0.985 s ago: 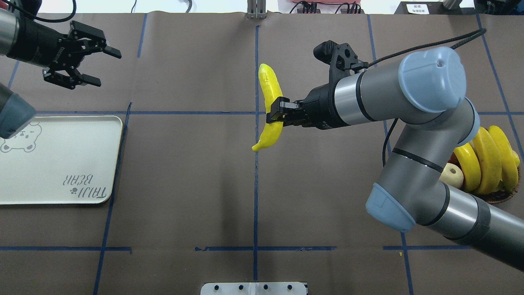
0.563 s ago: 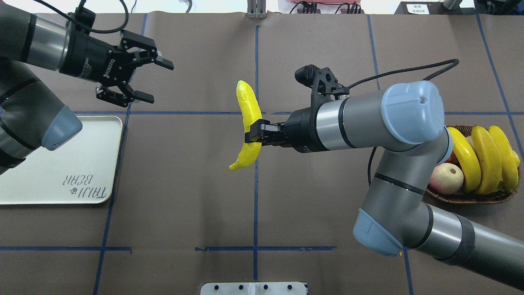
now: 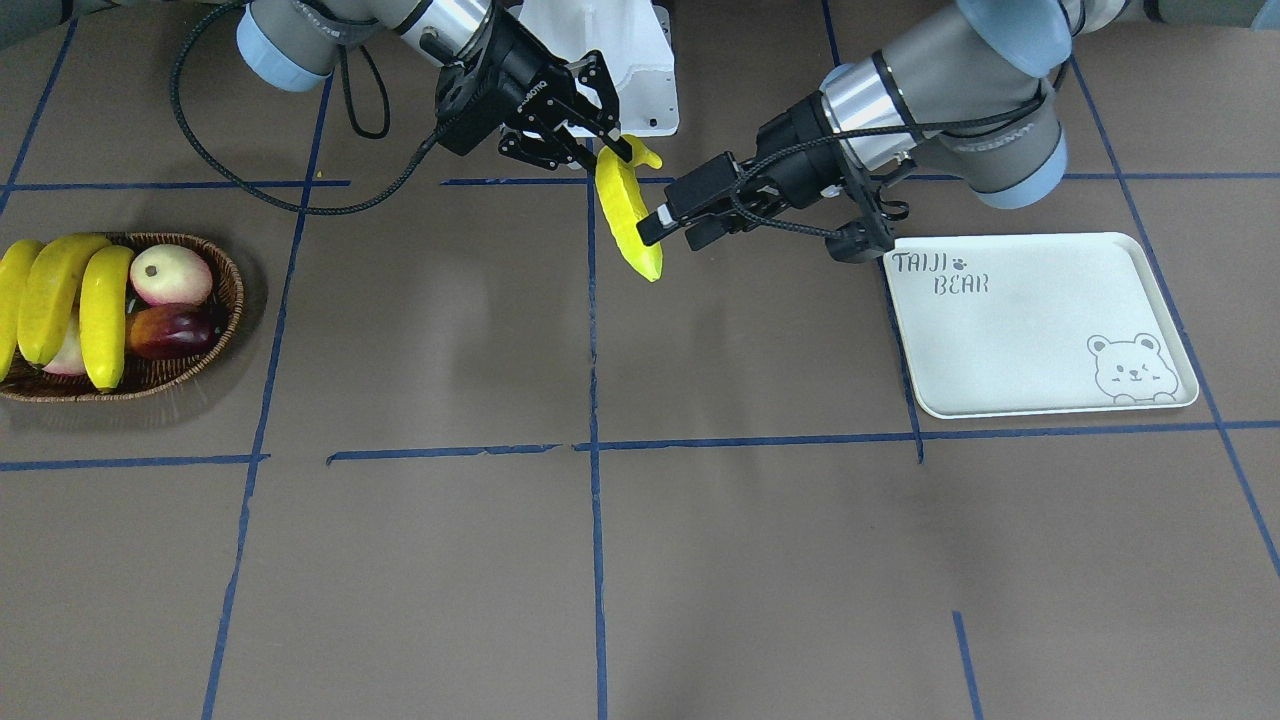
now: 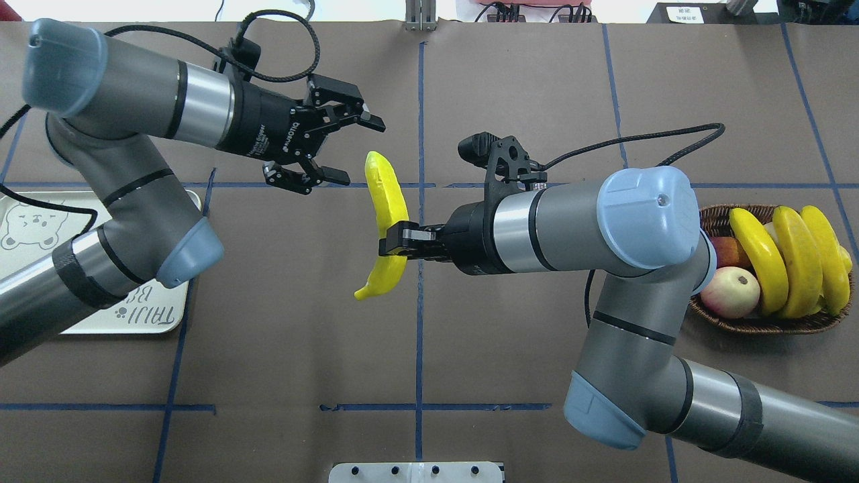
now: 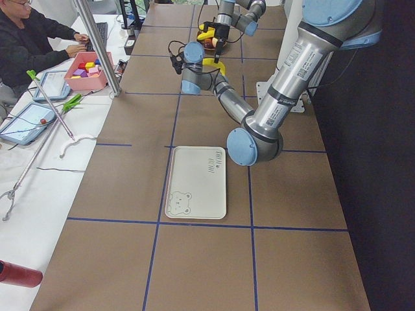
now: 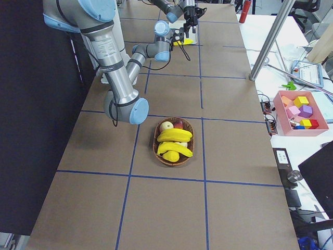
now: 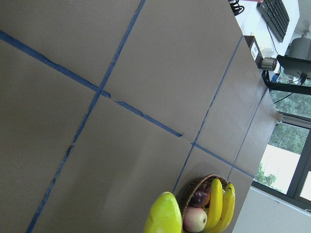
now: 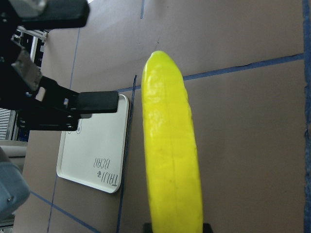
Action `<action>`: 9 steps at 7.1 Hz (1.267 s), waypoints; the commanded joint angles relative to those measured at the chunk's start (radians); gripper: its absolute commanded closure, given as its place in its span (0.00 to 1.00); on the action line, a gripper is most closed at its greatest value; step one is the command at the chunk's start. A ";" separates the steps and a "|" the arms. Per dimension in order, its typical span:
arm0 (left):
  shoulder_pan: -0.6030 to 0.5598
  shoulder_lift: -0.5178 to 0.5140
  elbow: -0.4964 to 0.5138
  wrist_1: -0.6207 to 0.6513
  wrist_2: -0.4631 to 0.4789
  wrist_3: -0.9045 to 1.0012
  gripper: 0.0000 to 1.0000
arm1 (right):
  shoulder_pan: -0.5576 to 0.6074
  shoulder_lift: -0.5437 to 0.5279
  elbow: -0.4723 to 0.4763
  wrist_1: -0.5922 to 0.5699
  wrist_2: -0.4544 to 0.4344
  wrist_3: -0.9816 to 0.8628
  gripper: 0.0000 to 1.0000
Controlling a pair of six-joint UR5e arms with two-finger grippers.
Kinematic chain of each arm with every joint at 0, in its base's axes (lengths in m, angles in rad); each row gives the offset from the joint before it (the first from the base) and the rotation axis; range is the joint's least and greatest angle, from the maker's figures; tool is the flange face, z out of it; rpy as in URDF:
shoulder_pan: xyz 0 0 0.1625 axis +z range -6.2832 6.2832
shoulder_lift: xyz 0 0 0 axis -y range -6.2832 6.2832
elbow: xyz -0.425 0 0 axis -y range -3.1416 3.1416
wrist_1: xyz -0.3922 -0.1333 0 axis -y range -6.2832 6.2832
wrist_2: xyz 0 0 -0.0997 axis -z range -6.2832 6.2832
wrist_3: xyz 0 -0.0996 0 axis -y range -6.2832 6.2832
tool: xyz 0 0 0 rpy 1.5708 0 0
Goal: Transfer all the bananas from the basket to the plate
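My right gripper (image 4: 396, 241) is shut on the middle of one yellow banana (image 4: 384, 201) and holds it above the table's centre; it also shows in the front view (image 3: 625, 225) and the right wrist view (image 8: 172, 145). My left gripper (image 4: 361, 152) is open, its jaws just beside the banana's far end, with one finger (image 8: 97, 102) a little apart from it. Three more bananas (image 4: 795, 261) lie in the wicker basket (image 4: 758, 325) at the right. The white plate (image 4: 27, 201) lies at the left, bare and partly hidden by my left arm.
A pale apple (image 4: 730, 293) and reddish fruit (image 3: 165, 333) also lie in the basket (image 3: 235, 290). The robot's white base plate (image 4: 416, 471) is at the near edge. Blue tape lines cross the brown table. An operator (image 5: 32, 45) sits beside the table.
My left arm has swung right from the far left corner to the banana, jaws still open. My right arm has carried the banana left and toward the robot.
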State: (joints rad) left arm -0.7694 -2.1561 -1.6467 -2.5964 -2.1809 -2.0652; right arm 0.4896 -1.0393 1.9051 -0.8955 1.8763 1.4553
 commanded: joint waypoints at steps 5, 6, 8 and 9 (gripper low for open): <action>0.068 -0.002 -0.008 0.009 0.073 0.014 0.89 | 0.000 0.001 0.005 0.001 -0.002 0.002 0.99; 0.068 0.001 -0.008 0.009 0.070 0.016 1.00 | 0.000 0.001 0.005 0.001 -0.002 0.001 0.96; 0.068 0.001 -0.007 0.009 0.070 0.016 1.00 | 0.003 0.001 0.008 0.000 -0.002 0.017 0.01; 0.067 0.002 -0.008 0.009 0.069 0.016 1.00 | 0.003 0.001 0.012 0.001 -0.002 0.040 0.00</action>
State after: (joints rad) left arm -0.7013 -2.1550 -1.6547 -2.5878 -2.1110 -2.0496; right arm 0.4919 -1.0384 1.9130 -0.8954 1.8745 1.4736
